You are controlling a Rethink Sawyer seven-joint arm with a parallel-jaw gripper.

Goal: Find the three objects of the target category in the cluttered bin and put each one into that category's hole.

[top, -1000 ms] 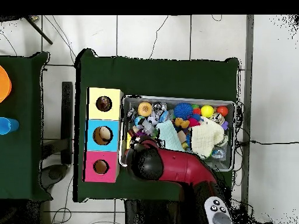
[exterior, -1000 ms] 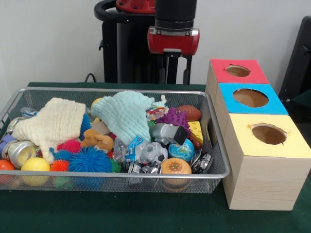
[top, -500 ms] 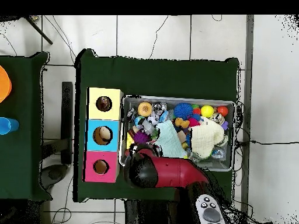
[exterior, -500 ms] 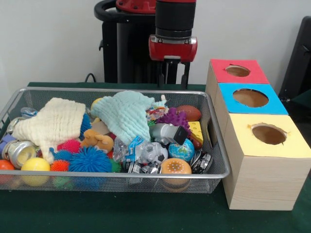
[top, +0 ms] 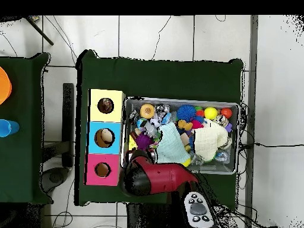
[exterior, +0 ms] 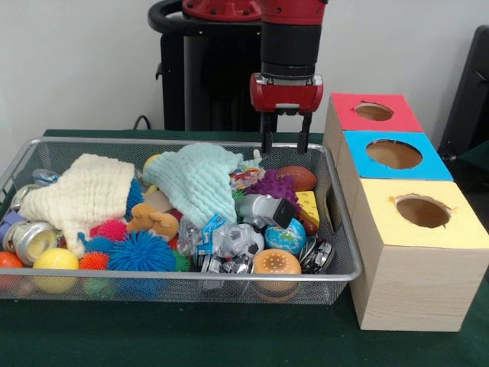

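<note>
- Pincer (exterior: 286,144): two dark fingers hang apart with nothing between them, over the far rim of the silver wire-mesh bin (exterior: 183,284), at the end nearest the boxes.
- Just below and in front of the tips: a small brown toy football (exterior: 296,177) and a purple spiky rubber toy (exterior: 273,186), the football near the far wall of the bin, the purple toy nearer the middle.
- Further in: a pale mint knitted cloth (exterior: 197,179) and a cream knitted cloth (exterior: 82,193) draped over the pile; a globe-printed ball (exterior: 286,237), an orange burger-shaped toy (exterior: 276,262), a blue spiky ball (exterior: 140,253), a yellow ball (exterior: 55,259), and crushed cans at the far end.
- Beside the bin, on the dark green surface (exterior: 229,336): a wooden box row topped red (exterior: 374,112), blue (exterior: 393,155) and yellow (exterior: 422,212), each with one round hole. In the overhead view the blue box's hole shows something pale inside.
- Target category is not stated; which items count cannot be told.
- Judged step: search and approach, no grasp made. Next move likely calls for a straight descent onto one item near the tips, avoiding the mesh wall and neighbours.
</note>
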